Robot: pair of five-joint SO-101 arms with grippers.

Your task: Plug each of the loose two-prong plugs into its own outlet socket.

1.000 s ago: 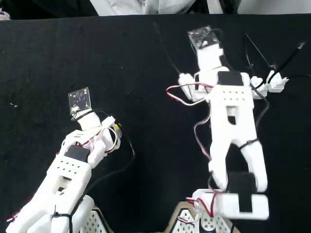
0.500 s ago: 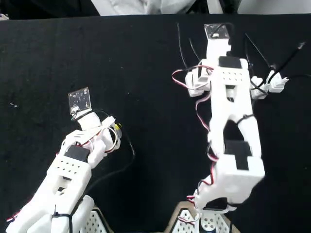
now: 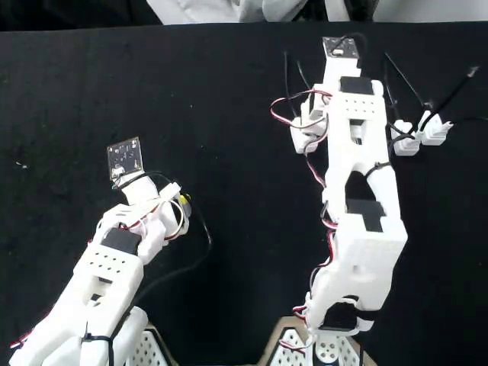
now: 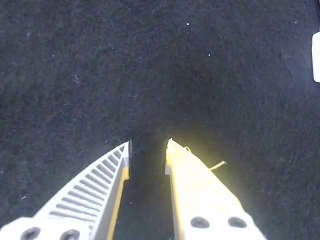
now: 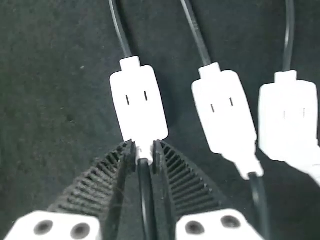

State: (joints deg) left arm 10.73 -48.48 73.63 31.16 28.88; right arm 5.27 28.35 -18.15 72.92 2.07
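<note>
Pinching a small white plug (image 5: 144, 151) between its ribbed black fingers, the right gripper (image 5: 144, 146) is clamped tight, and the plug's black cord (image 5: 145, 200) runs back between them. The plug butts against the end of the first socket (image 5: 138, 102), a white block with two slots on its face. Just beside it lie the middle socket (image 5: 222, 110) and the third socket (image 5: 287, 120). The left gripper (image 4: 148, 144) hovers over the black table (image 4: 150, 60), fingers slightly apart, holding nothing.

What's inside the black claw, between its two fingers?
A white plug and its black cord sit between the right claw's fingers, against a white socket. The prongs are hidden, so how deep they sit cannot be seen.
</note>
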